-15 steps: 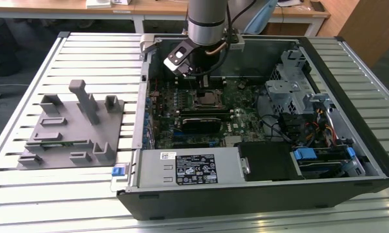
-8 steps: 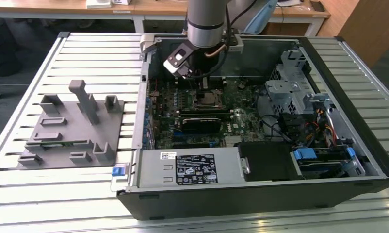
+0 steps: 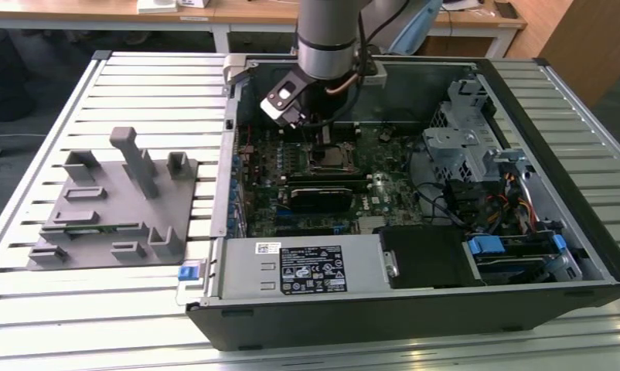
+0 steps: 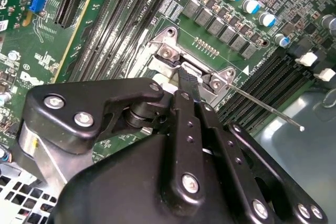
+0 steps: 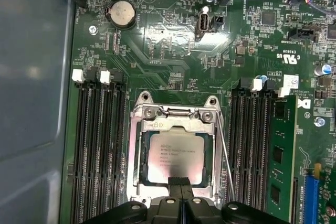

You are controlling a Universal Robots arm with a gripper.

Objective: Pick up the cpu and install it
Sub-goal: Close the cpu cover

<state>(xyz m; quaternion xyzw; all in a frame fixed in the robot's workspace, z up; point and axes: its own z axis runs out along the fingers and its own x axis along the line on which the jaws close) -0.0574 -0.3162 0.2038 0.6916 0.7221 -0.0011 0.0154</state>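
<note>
The cpu (image 5: 176,153), a silvery square chip with a pale rim, lies flat inside the metal socket frame (image 5: 137,150) on the green motherboard in the first wrist view. My gripper (image 5: 181,182) hovers at the chip's near edge, its two black fingertips pressed together with nothing between them. Whether they touch the chip I cannot tell. In the second wrist view the fingertips (image 4: 188,80) point down at the socket's metal bracket (image 4: 168,51), and my gripper hides most of the chip. In the exterior view my gripper (image 3: 321,130) hangs inside the open computer case, just above the socket (image 3: 328,160).
A thin metal lever (image 5: 226,161) runs along one side of the socket. Memory slots (image 5: 97,145) flank it, one holding a green module (image 5: 277,161). A grey tray with upright posts (image 3: 114,201) stands on the exterior view's left. Power supply (image 3: 300,267) and drive cage (image 3: 465,139) crowd the case.
</note>
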